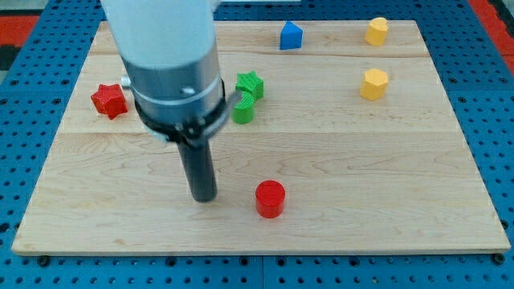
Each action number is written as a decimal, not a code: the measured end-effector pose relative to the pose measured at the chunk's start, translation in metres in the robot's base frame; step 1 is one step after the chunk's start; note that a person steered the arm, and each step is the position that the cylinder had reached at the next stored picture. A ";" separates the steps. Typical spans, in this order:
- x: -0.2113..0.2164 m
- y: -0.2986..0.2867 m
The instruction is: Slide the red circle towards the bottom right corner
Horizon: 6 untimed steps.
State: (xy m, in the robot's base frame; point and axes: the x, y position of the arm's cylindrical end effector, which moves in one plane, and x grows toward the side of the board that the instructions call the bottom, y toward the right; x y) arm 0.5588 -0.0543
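The red circle [270, 198] stands on the wooden board [361, 160] near the view's bottom, a little right of centre. My tip [203, 197] rests on the board to the left of the red circle, with a small gap between them. The dark rod rises from the tip into the grey arm body, which hides part of the board at the upper left.
A red star [109, 100] lies at the left. A green star [250, 83] and a green block [242, 110] sit just right of the arm. A blue block [291, 35] and two yellow blocks [377, 30] [373, 83] lie toward the top right.
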 end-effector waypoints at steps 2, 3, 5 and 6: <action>0.004 0.124; 0.003 0.160; -0.022 0.130; -0.041 0.147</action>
